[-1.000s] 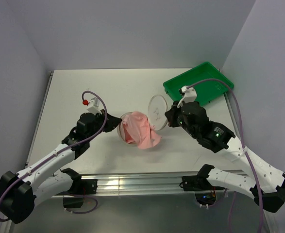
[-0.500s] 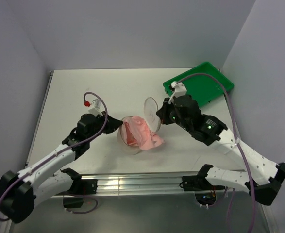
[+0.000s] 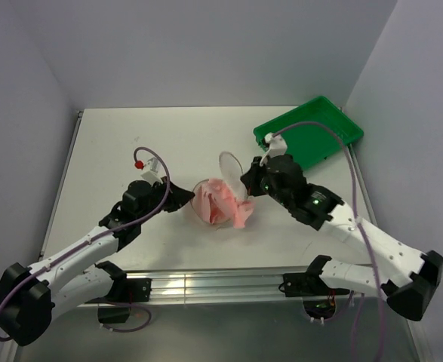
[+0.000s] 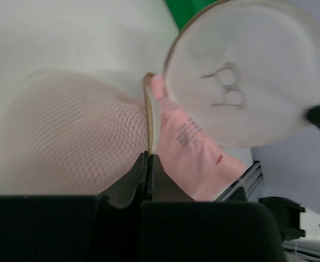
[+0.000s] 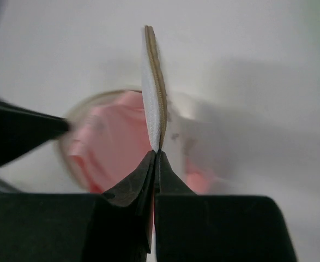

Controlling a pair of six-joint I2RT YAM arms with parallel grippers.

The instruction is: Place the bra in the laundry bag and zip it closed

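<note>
Bra (image 3: 223,205) sits mostly in the bottom half of the laundry bag (image 4: 67,131), mid-table. One fold spills over the rim on the right side and looks to lie on the table (image 3: 130,143). That's your main risk.

Your left gripper (image 4: 148,159) is clamped on the bottom half's rim, jaws together with only the thin edge between them. Your right gripper (image 5: 155,155) pinches the rim of the lid half (image 4: 241,71) the same way. The lid stands nearly upright at the far side of the bra.

What can go wrong, my read:
- If you fold the lid down now, the loose pink fabric lands in the seam. The zip teeth bite it and the slider jams, or the bag only zips part way.
- Both grips are on a narrow strip of rim. Pull the halves against each other and either may slip out; the bra could flop out.
- The loose folds look bulky for the pouch. They may push the lid up and leave a gap.
- I can't spot the zip pull in any view. You need a free gripper to find it, and letting go of either rim frees the bag.
- The green tray (image 3: 308,139) is near the right wrist, on its far side. A wide swing could clip it.

Tuck the overhang first.
</note>
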